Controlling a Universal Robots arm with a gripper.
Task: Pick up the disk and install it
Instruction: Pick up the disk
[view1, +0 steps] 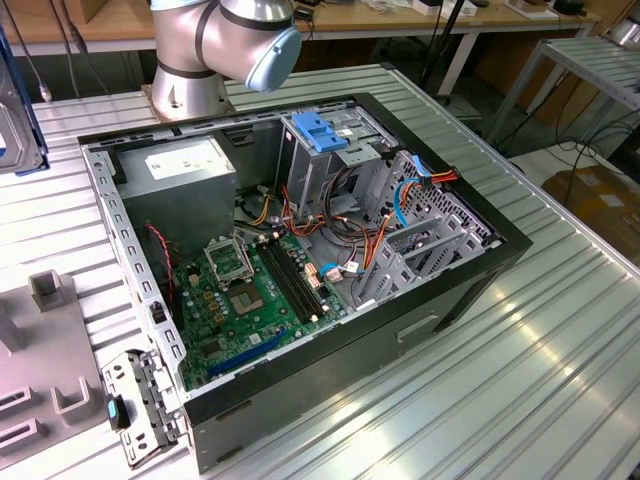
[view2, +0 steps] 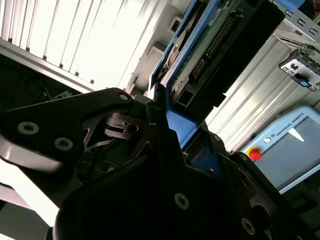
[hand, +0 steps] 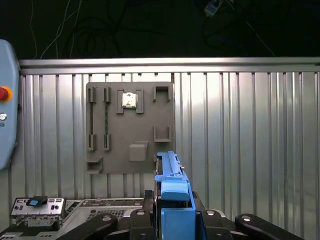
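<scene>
1. Black gripper (hand: 172, 220) clamps the flat dark-metal disk (hand: 170, 175) with blue plastic side rails; disk stands on edge in its grip.
2. Disk sits over the ribbed silver table (hand: 240, 140), near a grey slotted plate (hand: 130, 135).

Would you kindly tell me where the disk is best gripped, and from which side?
Grip it near one short end, pinched across the two broad faces, coming in end-on. The disk is a thin flat slab, so those faces give parallel surfaces for the jaws. The gripper appears shut on it in just this way.
</scene>
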